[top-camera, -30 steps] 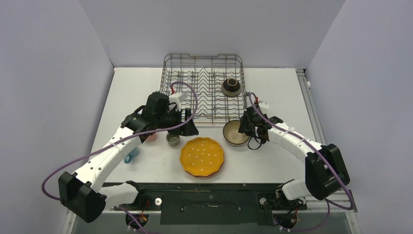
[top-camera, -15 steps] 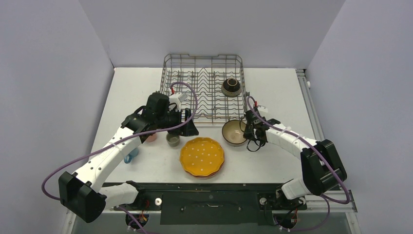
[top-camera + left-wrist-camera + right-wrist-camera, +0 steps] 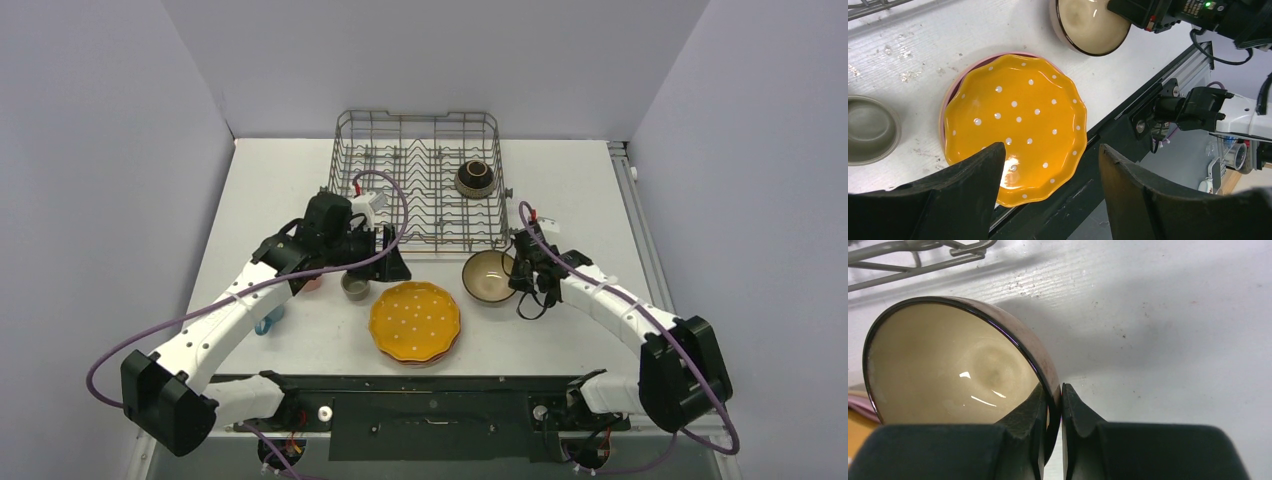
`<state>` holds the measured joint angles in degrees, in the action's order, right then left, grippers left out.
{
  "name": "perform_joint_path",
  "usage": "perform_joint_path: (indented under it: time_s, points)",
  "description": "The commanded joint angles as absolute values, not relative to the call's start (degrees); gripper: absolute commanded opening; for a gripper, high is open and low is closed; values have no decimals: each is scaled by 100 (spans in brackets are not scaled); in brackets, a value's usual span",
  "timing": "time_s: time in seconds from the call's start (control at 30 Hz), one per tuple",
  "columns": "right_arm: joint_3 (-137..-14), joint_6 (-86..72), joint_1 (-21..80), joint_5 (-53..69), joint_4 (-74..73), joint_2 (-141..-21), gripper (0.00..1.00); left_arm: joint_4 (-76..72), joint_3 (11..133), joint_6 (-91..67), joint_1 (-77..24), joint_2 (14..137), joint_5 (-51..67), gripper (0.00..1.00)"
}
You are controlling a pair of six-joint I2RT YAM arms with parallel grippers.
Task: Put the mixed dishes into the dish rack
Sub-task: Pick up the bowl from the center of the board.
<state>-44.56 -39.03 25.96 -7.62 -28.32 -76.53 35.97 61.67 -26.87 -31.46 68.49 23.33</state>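
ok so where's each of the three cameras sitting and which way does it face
Top external: fixed above and behind the robot, looking down over the table to the dish rack; left arm and right arm show whole.
Left wrist: on the left arm, looking down at the scalloped orange dotted plate; left gripper, open, frames it.
Right wrist: on the right arm, looking down; right gripper shut on the cream-lined brown bowl rim.
Both wrist views share that bowl.

A white table (image 3: 280,170) (scuffed and speckled up close) sits boxed in by plain lavender-grey walls (image 3: 430,60).
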Motion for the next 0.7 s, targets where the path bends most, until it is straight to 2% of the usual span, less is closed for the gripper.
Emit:
perform_joint_path:
  time_s: [0.0, 0.37, 0.67]
  points:
    - [-4632, -3880, 2688, -919, -2750, -6878, 0, 3418, 6458, -2821, -3342, 6934, 2202, 65]
    - [-5094, -3966, 3541, -1356, -3501, -6108, 0, 3439, 7075, -3066, -4050, 7506, 1616, 69]
    - [-5503, -4181, 4238, -1558, -3730, -6036, 0, 3602, 7394, -3278, -4446, 7917, 992, 74]
